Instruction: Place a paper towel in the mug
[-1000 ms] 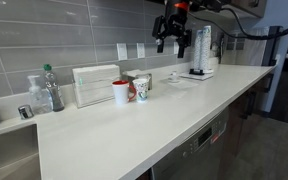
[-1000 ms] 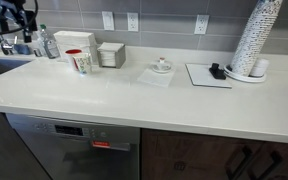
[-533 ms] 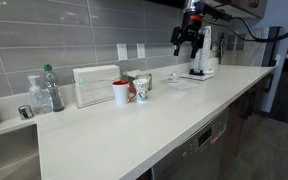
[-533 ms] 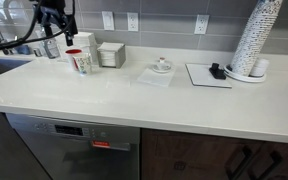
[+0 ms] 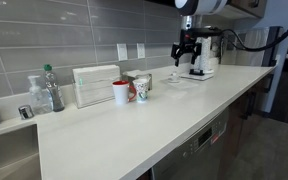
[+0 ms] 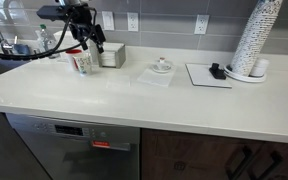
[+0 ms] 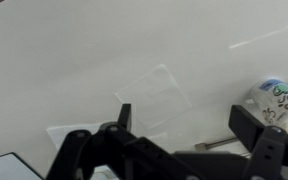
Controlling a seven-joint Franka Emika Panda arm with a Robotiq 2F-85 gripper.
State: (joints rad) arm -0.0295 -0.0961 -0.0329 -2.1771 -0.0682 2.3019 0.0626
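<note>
Wrist view showed the gripper (image 7: pixel 181 125) spread wide and empty above the counter (image 7: pixel 64 60). The paper towel (image 7: pixel 154 95) lay flat at its 12 o'clock, and a patterned cup (image 7: pixel 279 100) stood at 3 o'clock. In an exterior view the mug (image 5: pixel 120 93) stood at that cup's 9 o'clock, well apart from the towel.

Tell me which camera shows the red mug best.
An exterior view: the red mug stands unobstructed beside the patterned cup. In an exterior view the patterned cup partly hides it. The wrist view misses it.
</note>
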